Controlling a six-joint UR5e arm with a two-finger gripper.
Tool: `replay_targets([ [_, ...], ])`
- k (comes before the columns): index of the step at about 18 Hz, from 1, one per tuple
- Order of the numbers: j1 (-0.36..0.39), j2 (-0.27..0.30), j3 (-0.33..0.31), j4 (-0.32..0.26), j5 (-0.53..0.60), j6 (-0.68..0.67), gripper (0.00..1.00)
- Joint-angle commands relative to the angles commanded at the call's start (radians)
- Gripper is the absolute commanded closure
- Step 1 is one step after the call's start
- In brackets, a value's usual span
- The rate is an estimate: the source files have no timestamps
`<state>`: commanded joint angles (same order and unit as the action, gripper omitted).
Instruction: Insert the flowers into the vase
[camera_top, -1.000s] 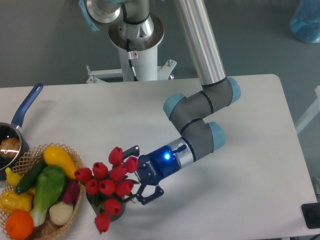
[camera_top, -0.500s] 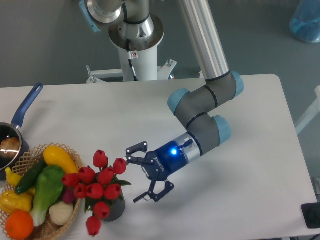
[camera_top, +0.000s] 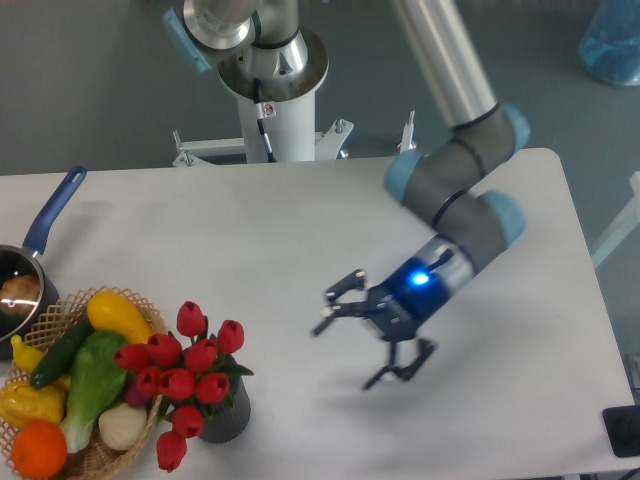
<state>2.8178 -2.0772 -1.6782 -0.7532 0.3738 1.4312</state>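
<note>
From the fixed camera, the only view we have, the gripper (camera_top: 368, 340) has let go and pulled well away to the right: a second ago its fingers were already open around the stems at the vase, half a second ago they were spread just beside the bunch, and now they hang wide open and empty above the bare table (camera_top: 300, 240). The flowers (camera_top: 180, 375) stand by themselves in the vase (camera_top: 226, 418), the red buds fanning out over its mouth, one bud drooping low at the left (its stem is hidden from us). The bunch has settled slightly leftward, toward the wicker basket (camera_top: 85, 455), which sits just beside the vase. The saucepan (camera_top: 40, 235) lies apart at the left edge. We judge the insertion done, since the bunch stays up unsupported.
</note>
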Motion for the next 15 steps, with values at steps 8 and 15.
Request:
replay_targets([
  [8,0.023,0.016,0.092,-0.005,0.492,-0.009,0.00],
  [15,-0.053,0.005,0.130,-0.011,0.905,-0.023,0.00],
])
